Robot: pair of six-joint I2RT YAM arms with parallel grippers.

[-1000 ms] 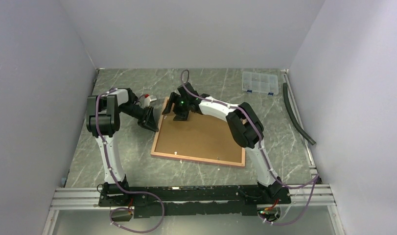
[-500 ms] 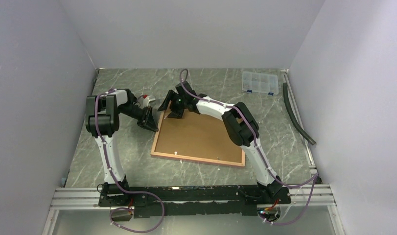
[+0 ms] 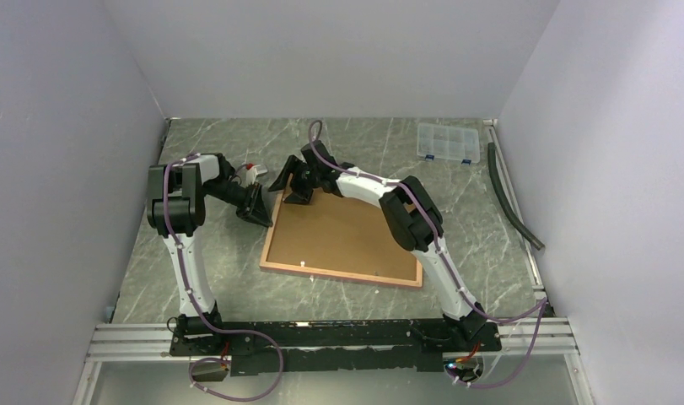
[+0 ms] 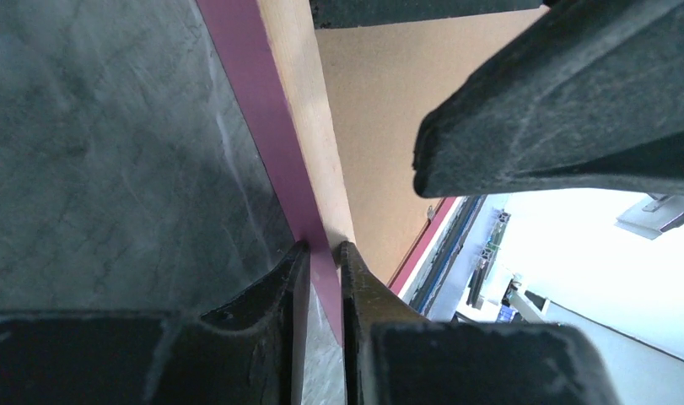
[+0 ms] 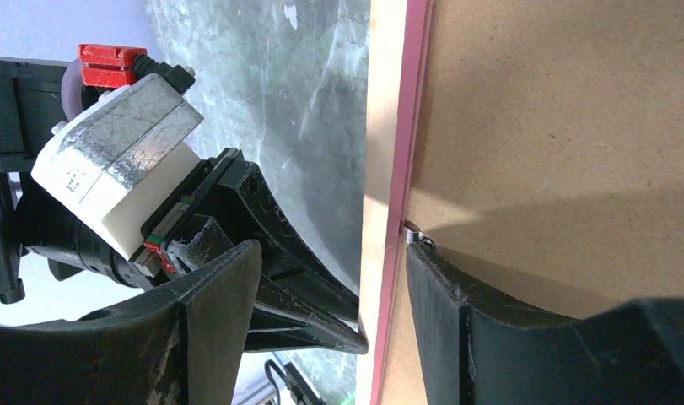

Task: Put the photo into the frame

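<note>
frame (image 3: pixel 338 276) laid reverse-up on counter (image 3: pixel 228 283), brown backing board (image 3: pixel 347 232) seated in it, left rail pinched by left claw (image 4: pixel 323 253), right claw (image 5: pixel 331 253) spread astride same rail

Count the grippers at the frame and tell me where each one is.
2. The left gripper clamps the left edge of the frame. The right gripper straddles that same edge nearer the far corner, jaws open, gripping nothing. Neither is hidden.

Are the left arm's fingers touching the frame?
Touching. The left wrist view shows the two fingers pinching the frame by its edge, one on each side, with no gap.
</note>
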